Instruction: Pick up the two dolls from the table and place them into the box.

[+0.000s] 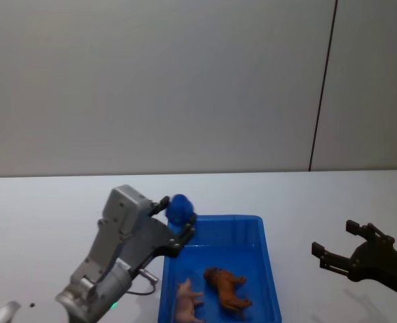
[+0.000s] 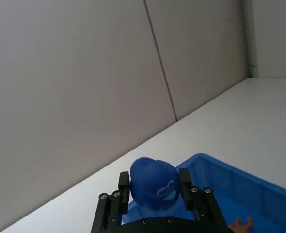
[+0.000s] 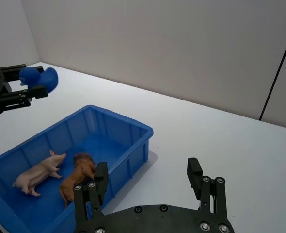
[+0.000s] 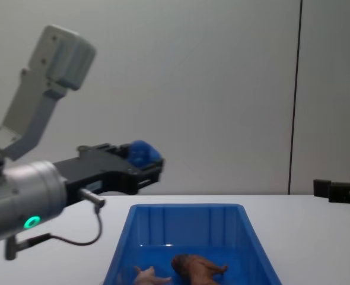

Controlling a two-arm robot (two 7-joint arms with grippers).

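Both dolls lie inside the box [image 1: 225, 218]: the pale pink one [image 1: 187, 301] beside the brown lion-like one [image 1: 227, 288], also seen in the right wrist view as pink doll [image 3: 36, 174] and brown doll [image 3: 77, 174]. My left gripper [image 1: 182, 219] hangs above the box's far left corner, its fingers around a blue rounded toy [image 2: 153, 188] with a pale mark on it. My right gripper [image 1: 333, 237] hovers open and holding nothing over the table, right of the box [image 3: 128, 127].
White tabletop surrounds the box on all sides. A grey wall with a dark vertical seam [image 1: 323, 84] stands behind the table. The left arm's grey housing [image 4: 50, 65] rises high at the left.
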